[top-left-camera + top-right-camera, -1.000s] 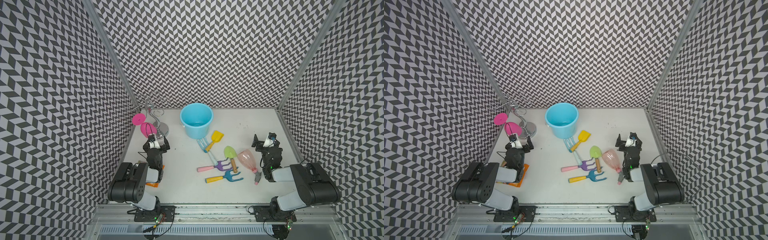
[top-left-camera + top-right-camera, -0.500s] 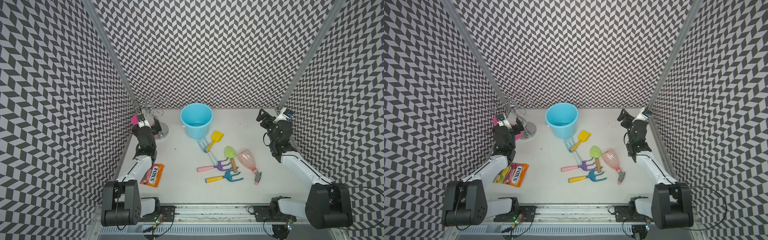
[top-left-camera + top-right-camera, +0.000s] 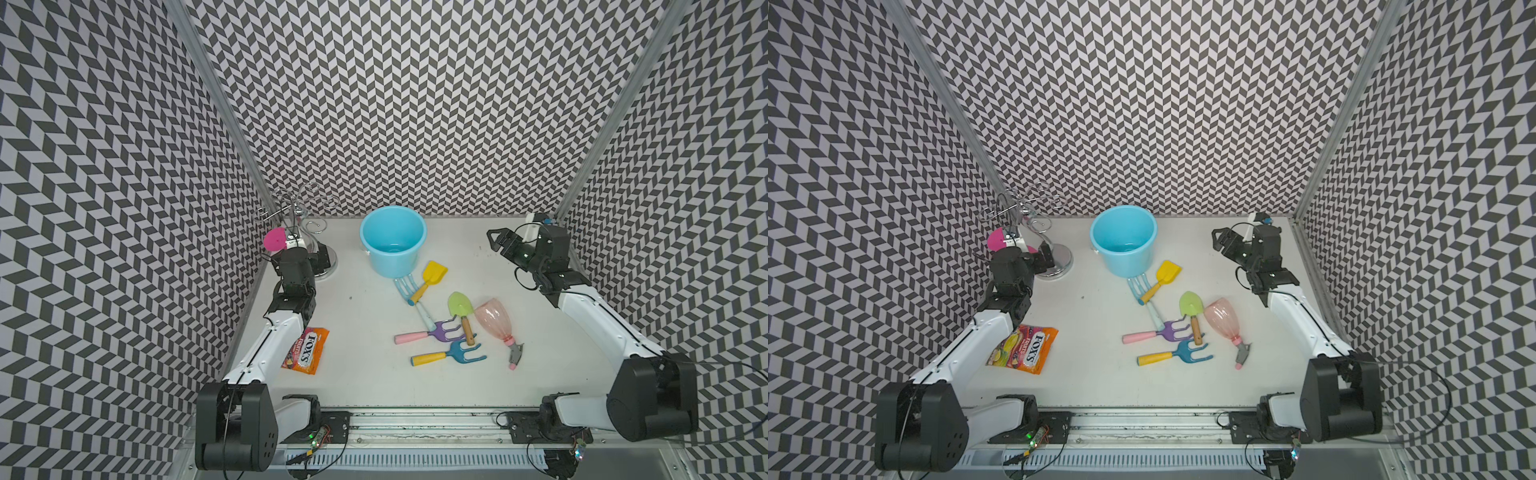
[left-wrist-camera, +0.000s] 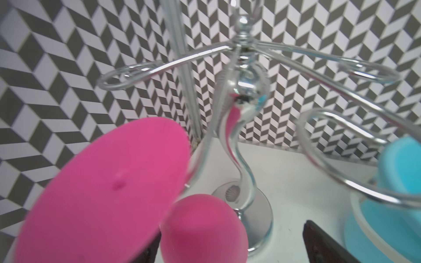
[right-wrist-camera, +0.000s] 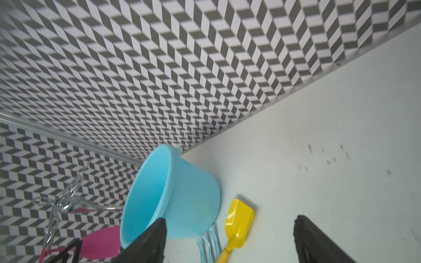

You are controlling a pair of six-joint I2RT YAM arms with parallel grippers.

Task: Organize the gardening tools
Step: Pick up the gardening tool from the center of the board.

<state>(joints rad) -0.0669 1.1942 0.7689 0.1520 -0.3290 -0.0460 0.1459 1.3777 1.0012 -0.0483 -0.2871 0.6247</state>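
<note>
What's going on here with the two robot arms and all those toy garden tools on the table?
Nothing is being held right now. The toy tools and the pink spray bottle lie in a loose pile in front of the blue bucket, which looks empty. The right gripper hangs open behind the pile, touching nothing. The left gripper is open too, up close to the magenta wine glass by the chrome rack.

Open table (image 3: 465,253) between bucket (image 3: 392,243) and right gripper (image 3: 495,243) (tool pile (image 3: 459,305) crowds the middle)
</note>
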